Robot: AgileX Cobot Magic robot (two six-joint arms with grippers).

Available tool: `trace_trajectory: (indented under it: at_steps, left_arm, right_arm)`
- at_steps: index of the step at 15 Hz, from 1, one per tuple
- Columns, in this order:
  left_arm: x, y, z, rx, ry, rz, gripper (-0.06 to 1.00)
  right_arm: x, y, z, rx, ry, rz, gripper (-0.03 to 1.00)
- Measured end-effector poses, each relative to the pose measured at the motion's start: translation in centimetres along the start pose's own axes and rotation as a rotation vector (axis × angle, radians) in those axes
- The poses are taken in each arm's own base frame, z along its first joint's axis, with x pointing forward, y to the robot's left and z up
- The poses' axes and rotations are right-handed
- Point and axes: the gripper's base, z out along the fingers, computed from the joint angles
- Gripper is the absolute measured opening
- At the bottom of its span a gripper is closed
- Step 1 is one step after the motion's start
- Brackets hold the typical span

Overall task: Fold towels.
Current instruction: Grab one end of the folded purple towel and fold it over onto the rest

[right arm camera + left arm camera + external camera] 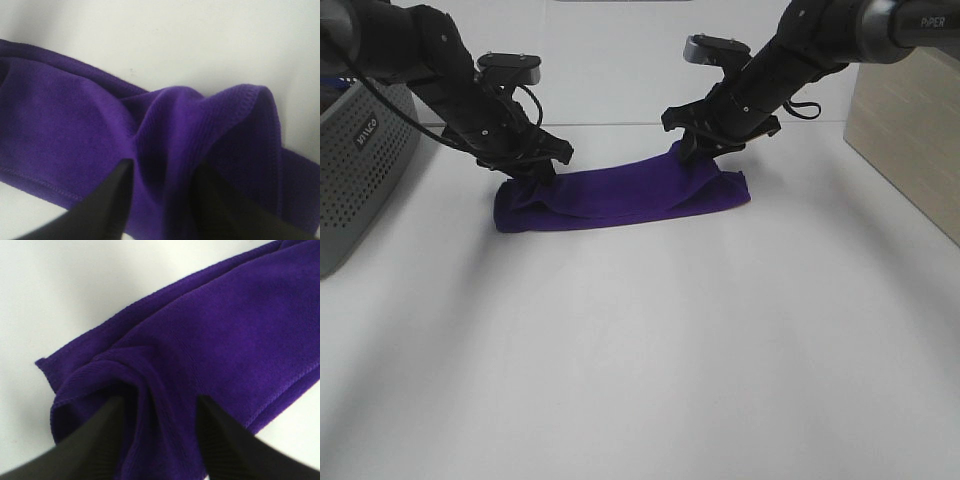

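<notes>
Two narrow grips hold the deep purple towel (620, 198), one at each end. The left gripper (535, 165) (its black fingers (100, 435) only slightly parted) pinches a raised ridge of cloth at the towel's 9 o'clock end, near a hemmed corner. The right gripper (705, 150) is closed to a like gap on a puckered fold at the 2 o'clock end, where the stitched hem arches up beside its fingers (107, 200). The towel lies as a long folded band on the white table (640, 360), toward 12 o'clock from the table's middle, its near edge flat and its cloth rumpled up at both pinches. Open tabletop spreads wide toward 6 o'clock. A grey perforated basket (360, 170) stands at 9 o'clock and a pale box (910, 140) at 3 o'clock, both apart from the cloth. Both arms slope down and inward from the upper corners, wrists tilted toward the towel.
</notes>
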Motion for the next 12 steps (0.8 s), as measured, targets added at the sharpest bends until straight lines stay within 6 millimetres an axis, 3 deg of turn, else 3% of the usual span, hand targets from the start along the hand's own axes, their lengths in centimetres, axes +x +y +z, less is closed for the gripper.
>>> trace_trajectory:
  at_steps: [2, 3, 5, 7, 9, 11, 12]
  left_arm:
    - [0.1, 0.1, 0.0, 0.0, 0.038, -0.023, 0.75]
    - [0.0, 0.1, -0.5, 0.008, 0.073, -0.021, 0.81]
    - [-0.6, 0.0, -1.7, 0.033, 0.155, -0.014, 0.83]
    - [-1.5, 1.1, -3.2, 0.04, 0.184, -0.041, 0.83]
    - [-1.2, 4.0, -3.9, 0.057, 0.203, -0.126, 0.84]
    - [0.3, 8.1, -3.0, 0.164, 0.22, -0.233, 0.84]
    - [0.6, 8.7, -2.6, 0.201, 0.214, -0.251, 0.84]
  right_arm:
    - [0.3, -0.2, -0.2, 0.028, 0.055, 0.002, 0.73]
    - [0.3, -0.2, -0.7, 0.041, 0.095, -0.025, 0.8]
    - [0.1, 0.3, -2.8, 0.065, 0.171, -0.092, 0.85]
    - [-0.7, 1.7, -6.6, 0.059, 0.201, -0.127, 0.86]
    - [-1.1, 2.9, -9.8, 0.044, 0.219, -0.146, 0.86]
    - [-1.4, 4.0, -12.6, 0.04, 0.214, -0.14, 0.87]
    - [-1.3, 4.1, -12.9, 0.037, 0.224, -0.138, 0.87]
